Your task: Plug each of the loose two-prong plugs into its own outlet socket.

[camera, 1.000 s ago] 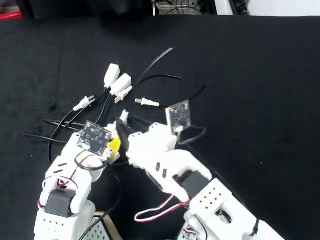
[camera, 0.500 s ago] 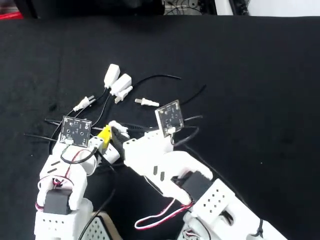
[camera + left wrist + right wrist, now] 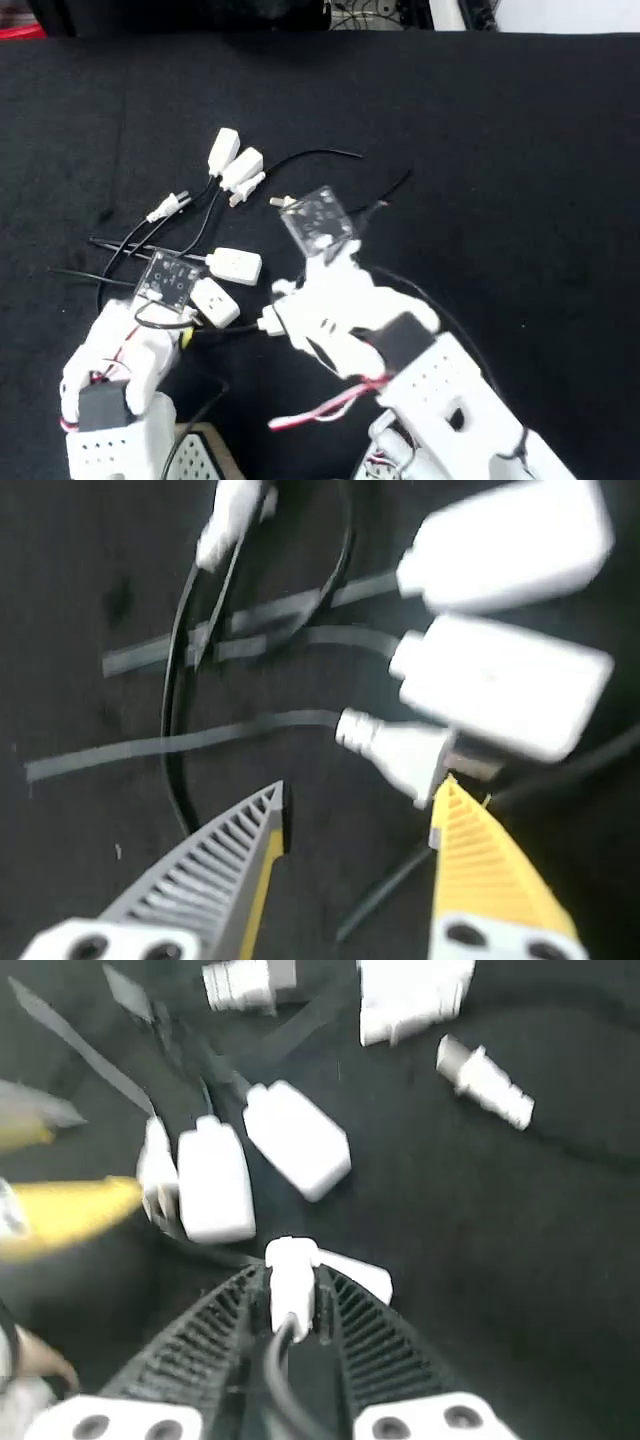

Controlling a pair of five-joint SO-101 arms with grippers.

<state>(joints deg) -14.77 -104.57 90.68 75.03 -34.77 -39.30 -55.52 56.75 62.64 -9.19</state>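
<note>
White two-prong plug (image 3: 291,1272) on black cord (image 3: 275,1360), clamped in right gripper (image 3: 290,1295).
Held near white rectangular outlet sockets (image 3: 215,1185) on black cloth table (image 3: 500,150); left gripper (image 3: 360,788) spread open beside second white plug (image 3: 395,755).

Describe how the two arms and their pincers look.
Both arms are white shells with black motors and looping red-and-white wires: left arm, right arm. Left pincer has one grey and one yellow ribbed, pointed finger; right pincer has two black ribbed ones on white mounts.
</note>
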